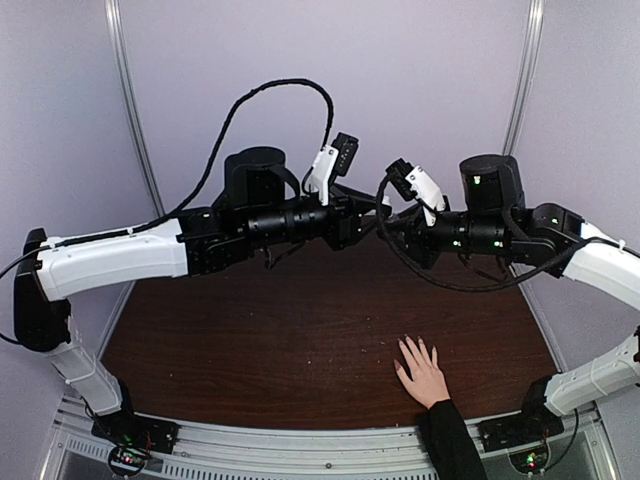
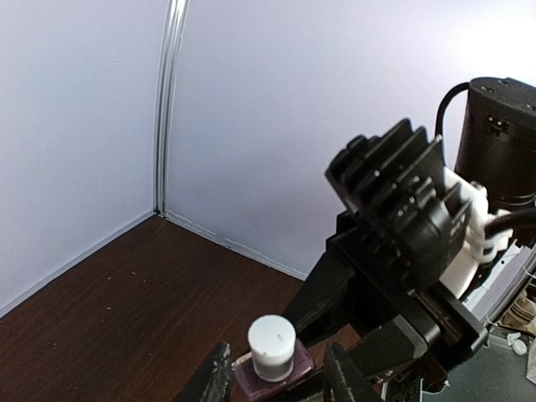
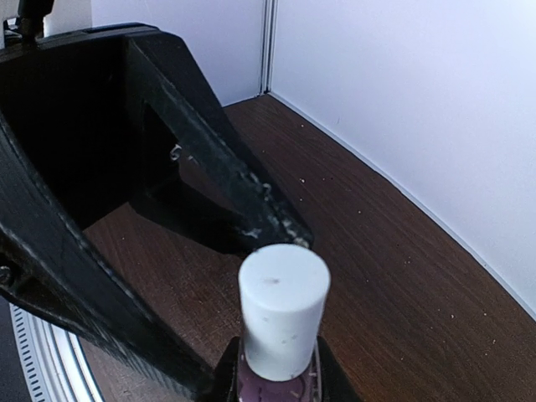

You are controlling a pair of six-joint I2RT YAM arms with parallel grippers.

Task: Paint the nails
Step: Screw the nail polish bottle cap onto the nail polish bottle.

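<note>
The right gripper [image 3: 276,385] pinches the purple body of a small bottle [image 2: 270,374] just under its smooth, white, round cap [image 3: 283,306]. The left gripper [image 2: 276,387] has its black jaws partly spread on either side of the same bottle; whether they touch it is unclear. A hand [image 1: 427,377] in a black sleeve [image 1: 452,445] lies flat on the dark wooden table [image 1: 250,340], well apart from both grippers, its nails [image 1: 420,345] tiny.

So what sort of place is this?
More likely a robot test booth: plain pale walls around a dark wooden table, with the left arm and right arm bolted at its near edge.
</note>
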